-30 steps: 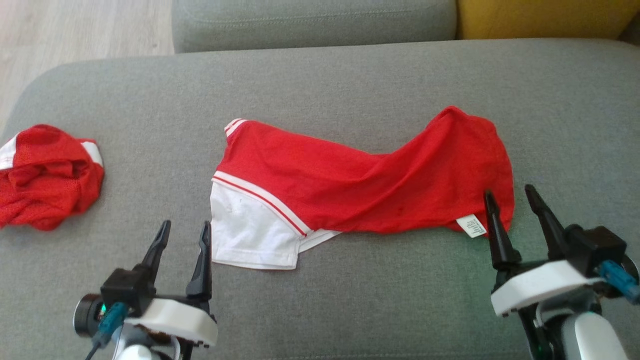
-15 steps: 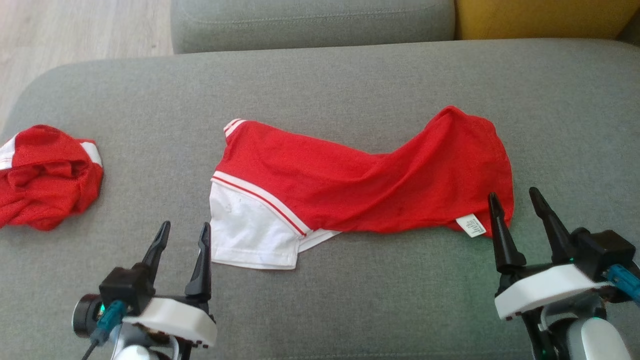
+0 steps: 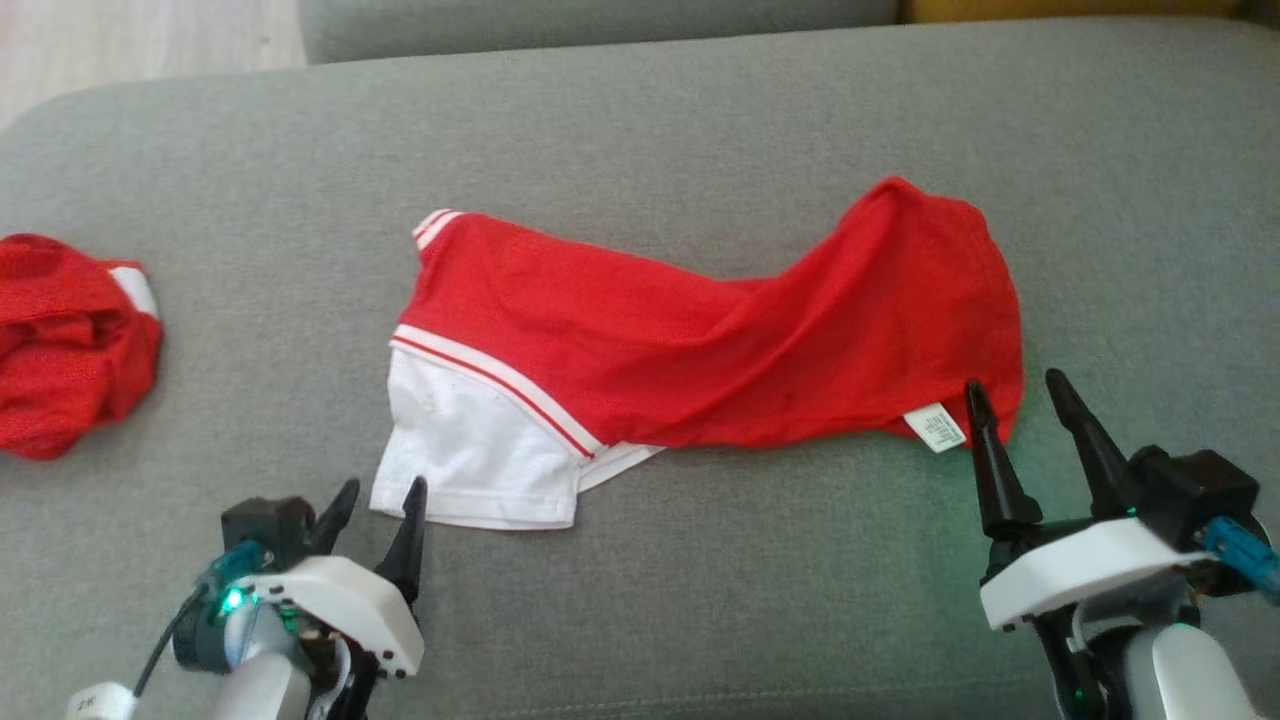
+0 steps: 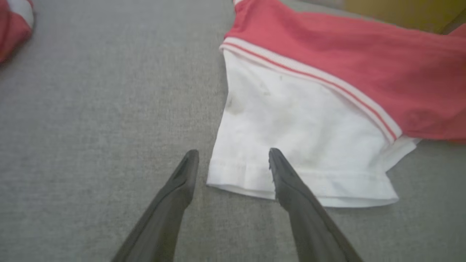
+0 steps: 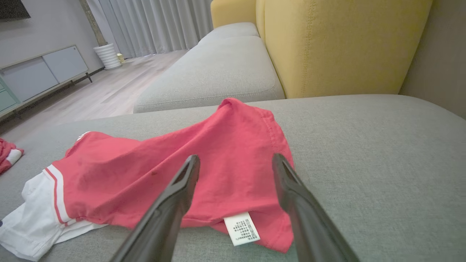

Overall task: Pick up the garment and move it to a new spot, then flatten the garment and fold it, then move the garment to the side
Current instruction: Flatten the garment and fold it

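- Left gripper (image 3: 380,492) sits lowest and nearest me, fingers spread wide and holding nothing. Its tips straddle the near-left corner of the white hem (image 4: 302,189).
- One tip is over cloth and the other over bare seat. The wrist view is soft, so I can't say whether either touches.
- Right gripper (image 3: 1015,385) is equally wide open and empty, its tips at the near-right corner, just beside the care label (image 3: 937,427).
- I judge both are lined up on opposite corners so the cloth lifts evenly.
- Beyond them the garment (image 3: 700,350) lies across the grey sofa seat (image 3: 700,600), twisted mid-length and not yet flat.
- Well apart to the left sits a crumpled red bundle (image 3: 60,340).
- Farthest back stands a yellow cushion (image 5: 346,47).
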